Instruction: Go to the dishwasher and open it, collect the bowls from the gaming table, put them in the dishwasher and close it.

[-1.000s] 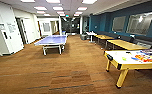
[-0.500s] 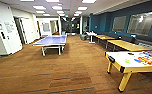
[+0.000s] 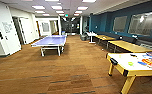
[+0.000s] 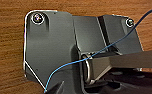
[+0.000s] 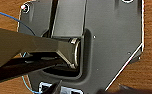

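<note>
Gaming table (image 3: 132,63), white-topped with yellow frame and legs, is seen at the right edge of the head view, its black end slot turned toward the open wood-look floor (image 3: 74,67). Colourful items are scattered on its tabletop, too blurred to name. A blue ping-pong table (image 3: 50,41) is placed well apart, farther back. Neither pincer's opening can be told from the wrist views.

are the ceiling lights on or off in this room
On: the rectangular ceiling light panels glow bright white, and the brown wood-pattern floor is evenly lit.
</note>
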You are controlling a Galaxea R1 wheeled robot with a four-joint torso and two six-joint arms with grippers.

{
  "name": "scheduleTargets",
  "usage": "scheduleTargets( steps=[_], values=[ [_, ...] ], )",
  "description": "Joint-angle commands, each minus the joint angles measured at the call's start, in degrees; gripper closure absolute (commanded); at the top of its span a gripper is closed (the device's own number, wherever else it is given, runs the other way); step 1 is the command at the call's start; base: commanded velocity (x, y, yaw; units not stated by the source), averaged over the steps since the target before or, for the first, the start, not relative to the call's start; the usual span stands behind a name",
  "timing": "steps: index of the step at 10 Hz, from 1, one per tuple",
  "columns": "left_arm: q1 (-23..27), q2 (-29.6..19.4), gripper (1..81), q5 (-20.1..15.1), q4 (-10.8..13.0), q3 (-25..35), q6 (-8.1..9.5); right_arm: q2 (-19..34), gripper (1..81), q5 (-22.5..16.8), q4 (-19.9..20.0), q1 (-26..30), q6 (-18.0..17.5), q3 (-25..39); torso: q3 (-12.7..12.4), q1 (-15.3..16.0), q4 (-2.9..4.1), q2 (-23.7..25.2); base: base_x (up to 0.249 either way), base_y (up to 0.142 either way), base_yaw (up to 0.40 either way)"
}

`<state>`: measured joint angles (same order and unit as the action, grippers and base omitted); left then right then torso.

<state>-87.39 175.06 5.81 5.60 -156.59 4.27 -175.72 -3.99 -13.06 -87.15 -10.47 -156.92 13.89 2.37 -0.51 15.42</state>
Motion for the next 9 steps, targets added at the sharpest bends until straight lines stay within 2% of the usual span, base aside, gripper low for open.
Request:
scheduleTargets(
  steps=[1, 6, 9],
  values=[
    [2.80, -0.14, 1.0, -2.74, -0.15, -0.04, -0.40, -0.54, 1.0, -2.96, 0.49, 2.72, 0.28, 0.31, 0.00, 0.00, 0.00, 0.00, 0.203, 0.000, 0.000],
    [3.06, -0.05, 1.0, -2.74, -0.15, -0.04, -0.40, -0.54, 1.0, -2.87, 0.49, 2.99, 0.28, 0.22, -0.02, 0.00, 0.00, 0.00, 0.195, 0.000, 0.000],
    [3.06, 0.03, 1.0, -2.74, 0.12, -0.04, -0.40, -0.54, 1.0, -2.96, 0.49, 3.07, 0.28, 0.31, 0.02, 0.09, 0.00, -0.07, 0.066, 0.000, 0.000]
  ],
)
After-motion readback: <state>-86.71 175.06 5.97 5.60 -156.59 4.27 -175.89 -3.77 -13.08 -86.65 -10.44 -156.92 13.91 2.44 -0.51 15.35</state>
